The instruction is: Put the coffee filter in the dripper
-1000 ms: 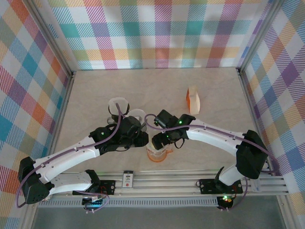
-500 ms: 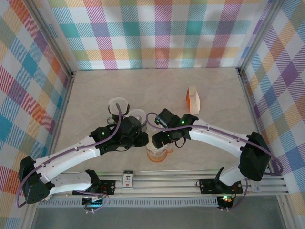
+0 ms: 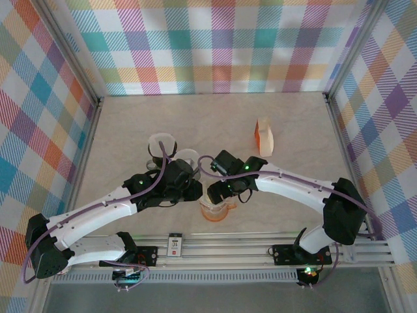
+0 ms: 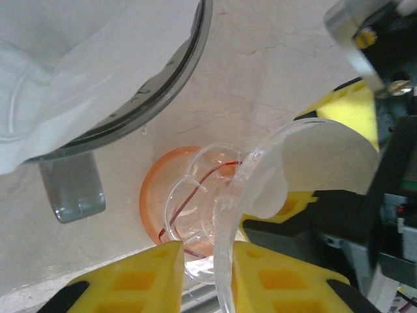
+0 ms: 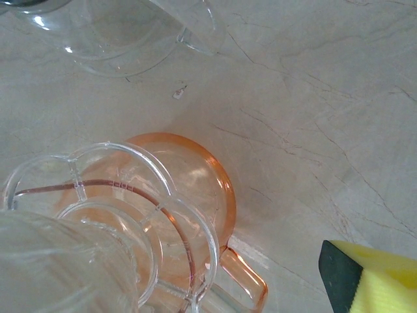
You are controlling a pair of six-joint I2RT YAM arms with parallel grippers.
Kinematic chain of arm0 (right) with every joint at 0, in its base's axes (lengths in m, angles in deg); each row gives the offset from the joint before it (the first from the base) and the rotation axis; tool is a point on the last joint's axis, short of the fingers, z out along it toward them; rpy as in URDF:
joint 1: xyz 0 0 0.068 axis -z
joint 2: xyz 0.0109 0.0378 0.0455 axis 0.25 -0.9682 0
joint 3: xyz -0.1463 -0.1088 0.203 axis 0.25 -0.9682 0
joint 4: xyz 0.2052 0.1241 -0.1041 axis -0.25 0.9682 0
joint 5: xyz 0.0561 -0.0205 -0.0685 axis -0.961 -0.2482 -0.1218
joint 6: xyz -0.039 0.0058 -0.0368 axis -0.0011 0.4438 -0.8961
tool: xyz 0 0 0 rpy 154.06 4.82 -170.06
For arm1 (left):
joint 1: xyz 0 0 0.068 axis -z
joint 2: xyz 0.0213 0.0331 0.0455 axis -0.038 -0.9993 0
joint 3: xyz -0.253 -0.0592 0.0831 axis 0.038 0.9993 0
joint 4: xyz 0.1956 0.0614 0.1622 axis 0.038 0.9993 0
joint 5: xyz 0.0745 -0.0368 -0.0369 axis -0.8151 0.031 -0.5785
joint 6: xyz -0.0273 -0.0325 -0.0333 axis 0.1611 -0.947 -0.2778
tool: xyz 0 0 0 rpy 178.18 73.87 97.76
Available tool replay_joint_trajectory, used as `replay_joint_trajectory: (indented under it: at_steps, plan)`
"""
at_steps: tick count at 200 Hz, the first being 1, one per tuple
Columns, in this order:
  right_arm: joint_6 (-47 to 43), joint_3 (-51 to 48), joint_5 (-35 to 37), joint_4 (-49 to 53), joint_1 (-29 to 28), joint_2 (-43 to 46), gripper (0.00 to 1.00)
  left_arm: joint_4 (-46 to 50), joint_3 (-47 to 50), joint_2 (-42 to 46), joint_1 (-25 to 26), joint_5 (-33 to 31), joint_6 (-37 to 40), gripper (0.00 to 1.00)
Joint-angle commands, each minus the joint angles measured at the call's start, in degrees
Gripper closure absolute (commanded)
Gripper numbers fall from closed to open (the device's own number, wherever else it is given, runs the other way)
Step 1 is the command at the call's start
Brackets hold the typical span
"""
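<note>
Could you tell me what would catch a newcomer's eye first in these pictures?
The left arm and right arm meet at the near middle of the table, over an orange glass cup bearing a clear plastic dripper. In the left wrist view, the yellow-fingered left pincer clasps the dripper's rim, with a white paper filter seemingly inside it. An orange-and-white box stands apart, farther back on the right.
</note>
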Motion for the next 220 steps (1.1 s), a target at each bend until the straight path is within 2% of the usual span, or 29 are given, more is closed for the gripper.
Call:
replay_joint_trajectory:
  at_steps: [1,41,51,53,147,220]
  plan:
    - [0.8,2.8,0.9,2.0,-0.3,4.8,0.11,0.7,1.1,-0.1,0.4,0.0,-0.7,0.75]
    - [1.1,3.1,5.5,3.2,-0.2,11.9,0.09,0.7,1.1,-0.2,0.4,-0.1,-0.8,0.75]
    - [1.7,2.7,7.0,3.3,0.1,13.2,0.04,0.7,1.0,-0.2,0.4,-0.2,-0.8,0.75]
    - [1.9,2.6,7.2,3.3,0.1,13.5,0.00,0.6,1.0,-0.2,0.4,-0.2,-0.8,0.75]
    - [3.4,1.4,8.8,3.9,1.5,18.2,0.01,0.6,-0.9,0.9,0.5,-0.2,-0.7,0.55]
    - [3.7,2.0,11.7,4.3,1.7,21.6,0.01,1.8,-3.0,3.2,0.4,-0.3,-1.0,0.44]
